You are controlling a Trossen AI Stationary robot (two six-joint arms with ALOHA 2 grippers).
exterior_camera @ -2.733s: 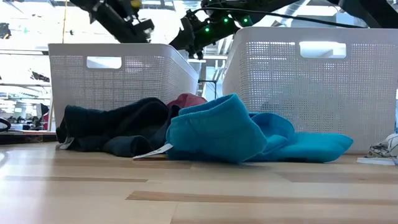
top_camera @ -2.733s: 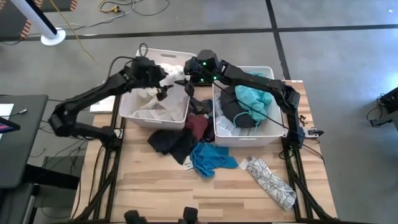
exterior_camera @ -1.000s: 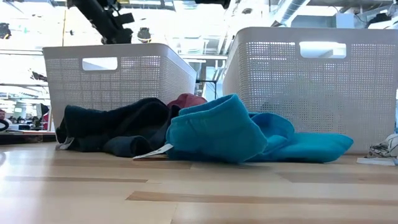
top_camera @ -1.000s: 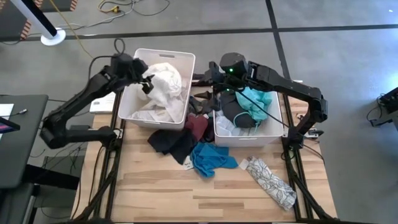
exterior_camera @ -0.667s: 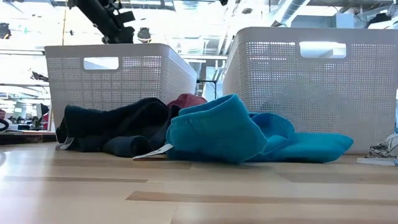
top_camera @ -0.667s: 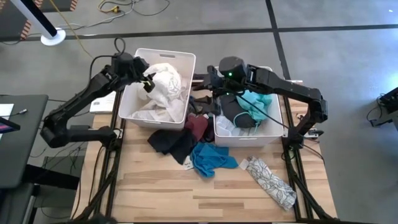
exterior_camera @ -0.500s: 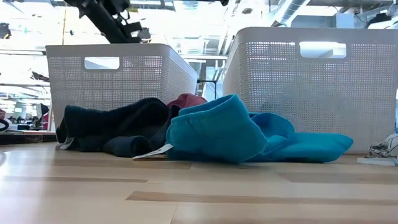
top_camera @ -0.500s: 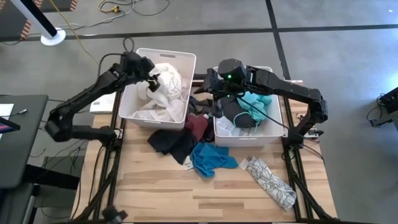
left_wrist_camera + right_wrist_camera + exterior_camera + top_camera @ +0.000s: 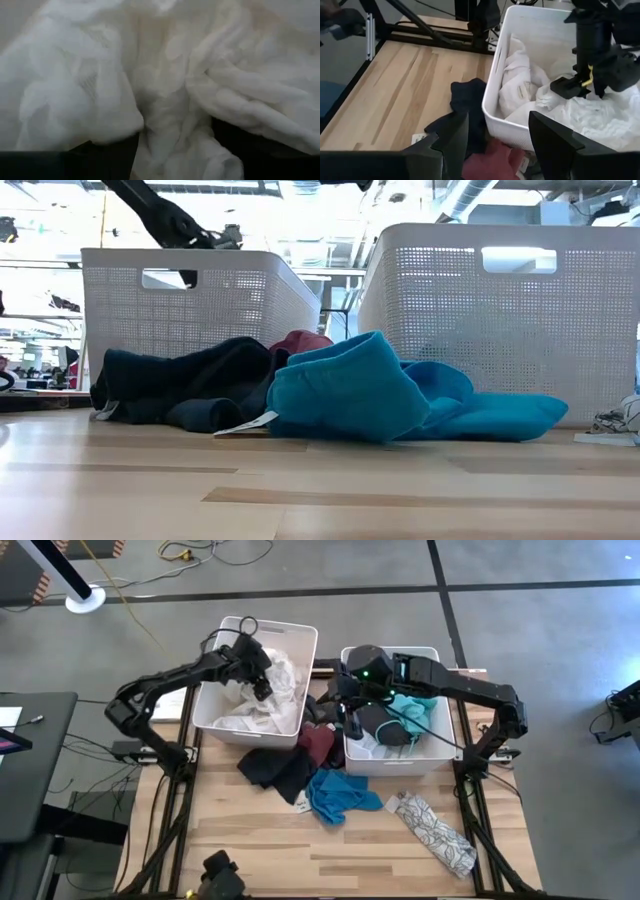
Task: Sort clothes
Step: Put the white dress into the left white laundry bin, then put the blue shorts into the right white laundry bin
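White clothes (image 9: pixel 270 705) fill the left bin (image 9: pixel 280 624). My left gripper (image 9: pixel 262 686) stands open, sunk into the top of that pile; the right wrist view shows it (image 9: pixel 570 85) from the side. Teal and black clothes (image 9: pixel 400 710) lie in the right bin (image 9: pixel 395 766). On the table lie a black garment (image 9: pixel 270 765), a maroon one (image 9: pixel 318 745), a teal one (image 9: pixel 340 795) and a white patterned one (image 9: pixel 435 830). My right gripper (image 9: pixel 338 708) hangs open above the gap between the bins, with nothing between its fingers (image 9: pixel 451 142). My left gripper comes at the white pile slanting down from the table's left. Its open fingers (image 9: pixel 561 84) rest on the cloth at the top of the pile, and a bulge of white cloth (image 9: pixel 165 120) stands between them. The jaws are not shut on it.
The two bins stand side by side at the table's far edge, with a narrow gap between them. In front of the loose garments the table's near half is bare wood (image 9: pixel 250 840). The low view shows the black (image 9: pixel 180 385) and teal (image 9: pixel 370 395) garments in front of the bins.
My left gripper has come down, tipping steeply downward into the white pile, still open. The left bin has slid a little toward the table's right. My right gripper has tipped downward and drifted slightly toward the near edge.
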